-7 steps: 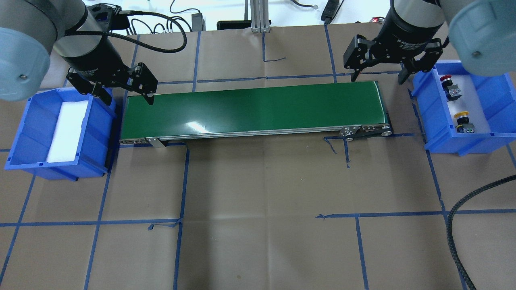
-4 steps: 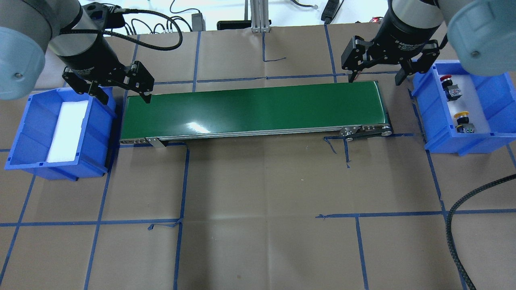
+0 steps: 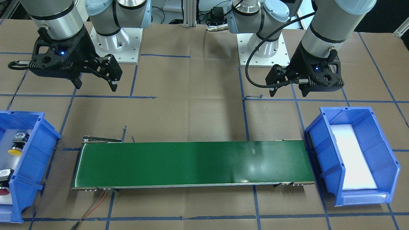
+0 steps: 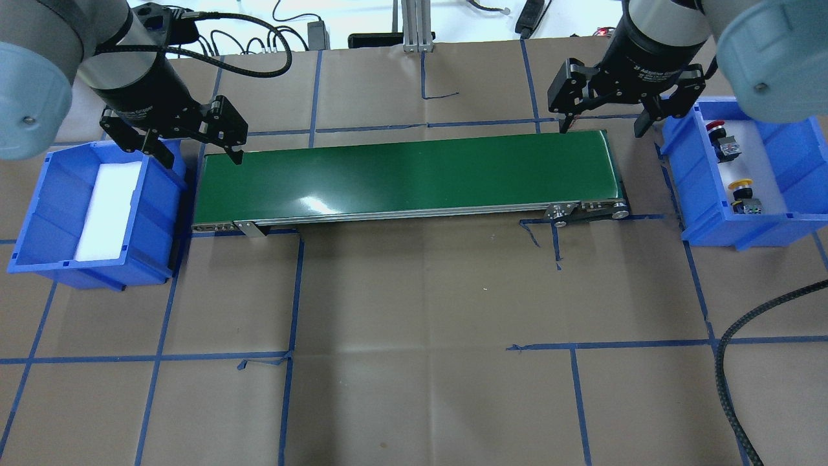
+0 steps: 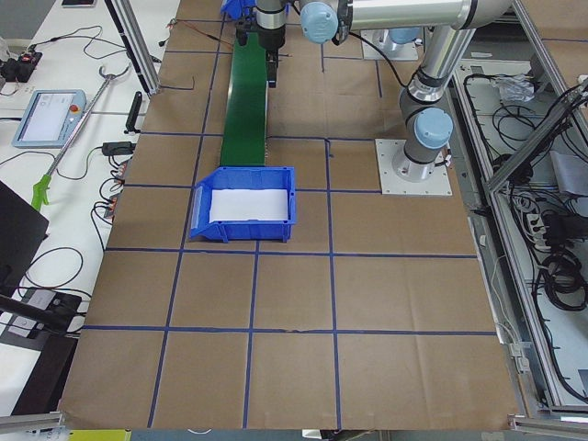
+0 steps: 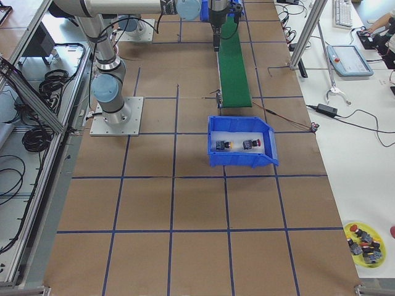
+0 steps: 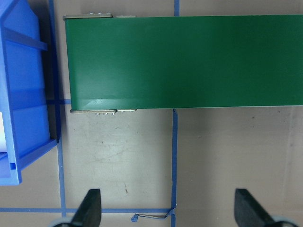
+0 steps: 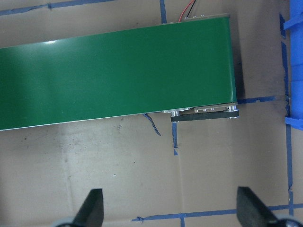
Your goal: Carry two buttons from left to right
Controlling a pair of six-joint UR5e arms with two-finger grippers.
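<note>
A: In your front-facing view, the green conveyor (image 3: 191, 163) lies across the paper-covered bench (image 3: 191, 111). The left end effector (image 3: 287, 93) and the right end effector (image 3: 96, 87) both hang on the robot's side of the conveyor, fingers spread wide, gripping nothing.

B: You'll find the buttons past the conveyor's right-arm end, in the right-hand bin (image 3: 41, 153). The yellow button (image 3: 15, 150) and the red button (image 3: 3, 191) lie there, apart from each other.

A: Overhead, you see each end effector near its own end of the conveyor, at the far edge. The left-hand bin (image 4: 55, 213) sits just off the conveyor's left end, with a white pad (image 4: 110, 210) in it.

B: From the left side camera, you see that bin just beside the conveyor's near end. From the right side camera, you see both buttons side by side in the right-hand bin, just off the conveyor.

A: Your wrist cameras each show one end of the conveyor. The left fingertips (image 7: 90, 208) and the right fingertips (image 8: 92, 208) stand well apart over brown paper.
</note>
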